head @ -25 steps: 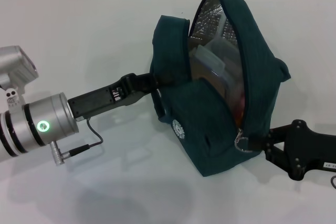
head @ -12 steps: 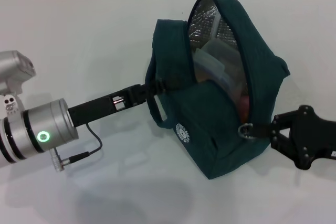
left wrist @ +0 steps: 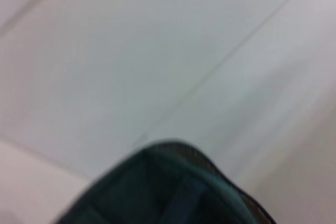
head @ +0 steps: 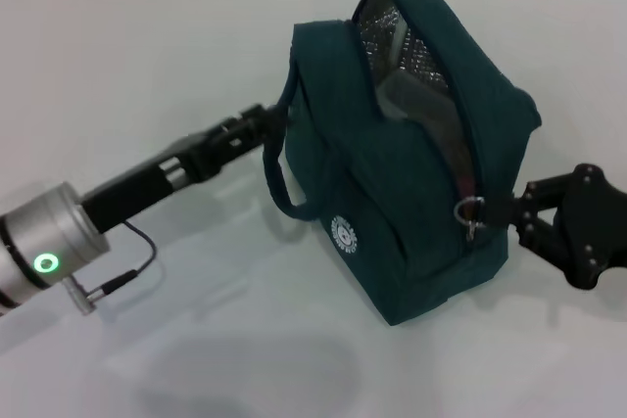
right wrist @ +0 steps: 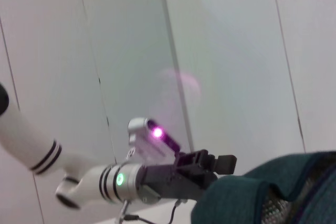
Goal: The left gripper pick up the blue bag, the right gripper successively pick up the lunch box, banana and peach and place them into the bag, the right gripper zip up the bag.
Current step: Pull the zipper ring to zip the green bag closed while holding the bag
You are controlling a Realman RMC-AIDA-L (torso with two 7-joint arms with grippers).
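Note:
The blue bag (head: 402,173) stands upright mid-table, its top opening a narrow slit showing silver foil lining (head: 390,34). A pale edge of the lunch box (head: 404,93) shows inside; the banana is hidden and a bit of the peach shows. My left gripper (head: 263,122) reaches in from the left and is opening at the bag's handle (head: 277,178). My right gripper (head: 514,212) is at the bag's right end, shut on the silver zip pull (head: 468,210). The left wrist view shows only the bag's teal rim (left wrist: 168,182). The right wrist view shows the bag (right wrist: 273,187) and the left arm (right wrist: 157,178).
The white table (head: 147,56) stretches all around the bag, with a wall seam at the far edge. A thin cable (head: 127,261) loops from the left wrist near the table surface.
The right gripper has drawn the zip pull farther up along the opening, which has narrowed over the contents. The left arm has swung so its gripper sits farther back, and the bag stands squarer.

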